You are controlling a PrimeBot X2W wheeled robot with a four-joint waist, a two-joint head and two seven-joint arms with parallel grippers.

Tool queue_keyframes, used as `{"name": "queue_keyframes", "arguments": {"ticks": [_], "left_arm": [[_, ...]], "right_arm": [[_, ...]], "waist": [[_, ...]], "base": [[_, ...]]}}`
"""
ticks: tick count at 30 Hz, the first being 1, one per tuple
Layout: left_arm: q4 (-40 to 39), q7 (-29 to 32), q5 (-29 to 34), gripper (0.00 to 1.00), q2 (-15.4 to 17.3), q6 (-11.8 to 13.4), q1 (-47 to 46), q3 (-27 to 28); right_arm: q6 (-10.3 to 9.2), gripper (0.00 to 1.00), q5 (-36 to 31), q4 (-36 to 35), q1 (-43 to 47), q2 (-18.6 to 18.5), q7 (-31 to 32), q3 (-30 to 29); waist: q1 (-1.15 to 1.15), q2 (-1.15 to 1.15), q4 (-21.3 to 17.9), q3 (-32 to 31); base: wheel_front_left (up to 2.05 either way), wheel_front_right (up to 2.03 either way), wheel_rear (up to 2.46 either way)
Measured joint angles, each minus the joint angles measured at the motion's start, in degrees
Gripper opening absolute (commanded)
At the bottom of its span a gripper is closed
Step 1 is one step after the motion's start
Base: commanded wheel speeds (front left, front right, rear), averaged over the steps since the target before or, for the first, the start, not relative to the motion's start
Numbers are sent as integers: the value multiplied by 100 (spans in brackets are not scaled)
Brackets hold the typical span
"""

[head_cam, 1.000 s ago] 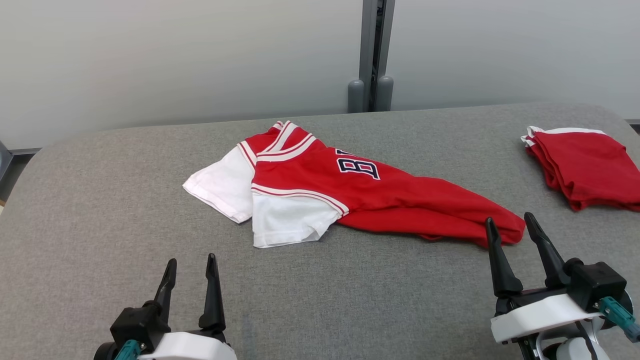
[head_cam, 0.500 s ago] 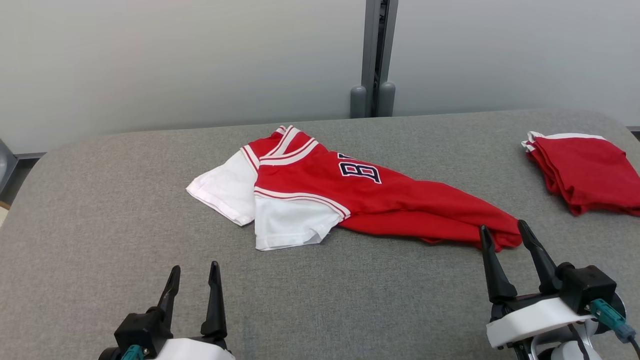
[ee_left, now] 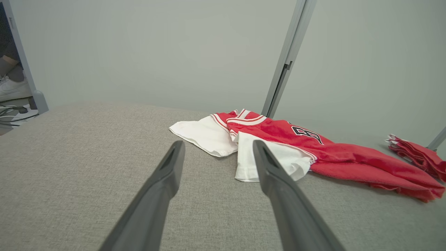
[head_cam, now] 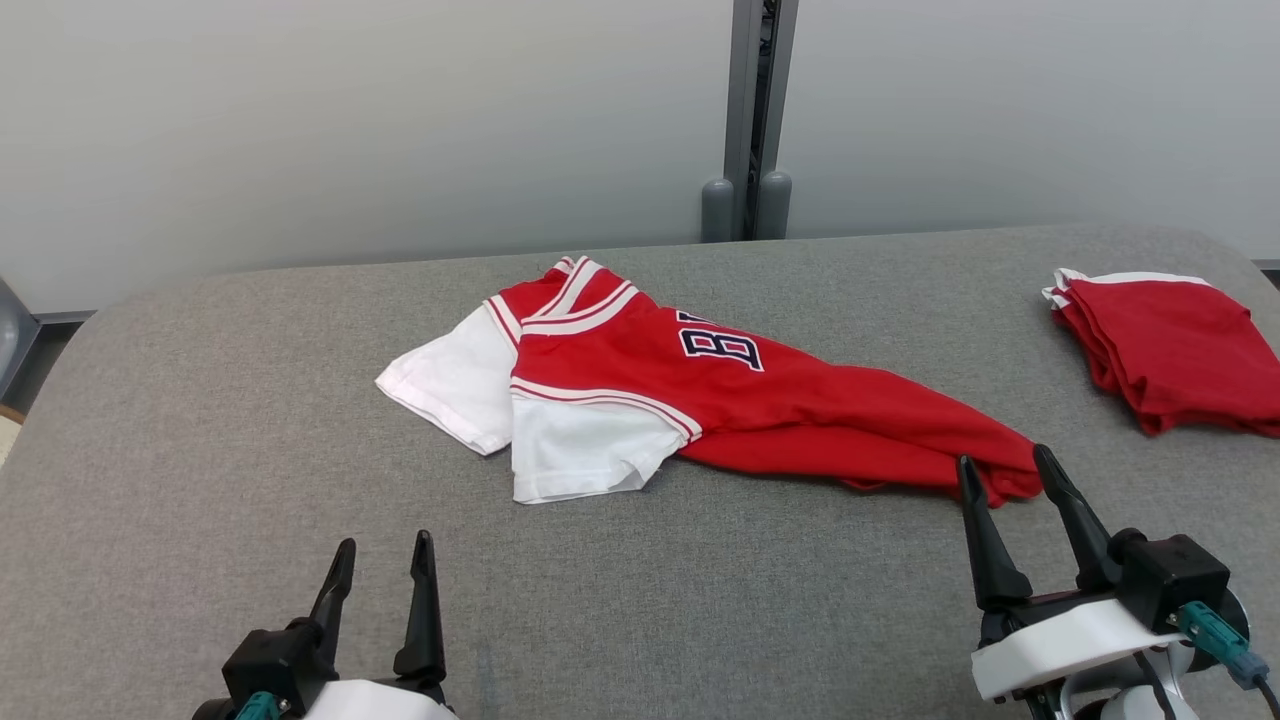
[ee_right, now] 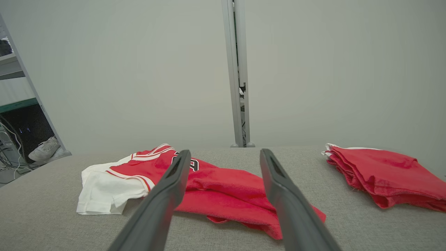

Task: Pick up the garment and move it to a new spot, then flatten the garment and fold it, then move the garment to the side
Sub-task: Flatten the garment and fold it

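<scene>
The garment (head_cam: 700, 400) is a red jersey with white sleeves and dark lettering. It lies crumpled and stretched sideways in the middle of the grey table (head_cam: 200, 420); it is also in the left wrist view (ee_left: 306, 150) and the right wrist view (ee_right: 216, 188). My right gripper (head_cam: 1003, 467) stands open just in front of the jersey's right hem end, holding nothing. Near the front edge at the lower left, my left gripper (head_cam: 385, 548) is open and empty, well short of the white sleeves (head_cam: 570, 450).
A folded stack of red garments (head_cam: 1170, 345) sits at the table's right edge. A pale wall with a grey post (head_cam: 750, 120) runs behind the table. A person's shoe (ee_left: 14, 89) shows on the floor past the table's left end.
The head view has tilted slightly, shifting the whole scene down. Both grippers have drawn back a little toward the front edge. The jersey lies as before.
</scene>
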Motion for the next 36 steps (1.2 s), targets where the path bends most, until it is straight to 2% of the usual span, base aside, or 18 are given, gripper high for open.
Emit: {"name": "queue_keyframes", "arguments": {"ticks": [15,19,24,31,36], "left_arm": [[221,40,158,100,1,-135,-164,91],[605,452,162,100,35,-296,-661,-83],[1188,913,-86,100,-109,-557,-1330,-293],[2186,1060,-575,100,-208,-648,-2097,-152],[2844,1042,-699,100,-198,-734,-2526,-52]], "right_arm": [[0,100,0,-15,-3,1,-4,8],[0,100,-1,-21,-71,1,-4,48],[0,100,0,-20,-211,1,-4,125],[0,100,8,-54,-453,0,-5,154],[0,100,13,-87,-550,0,-5,108]], "waist": [[0,0,-29,105],[0,0,-76,248],[0,0,-207,479],[0,0,-532,865],[0,0,-769,1158]], "base": [[0,0,0],[0,0,0],[0,0,0],[0,0,0],[0,0,0]]}}
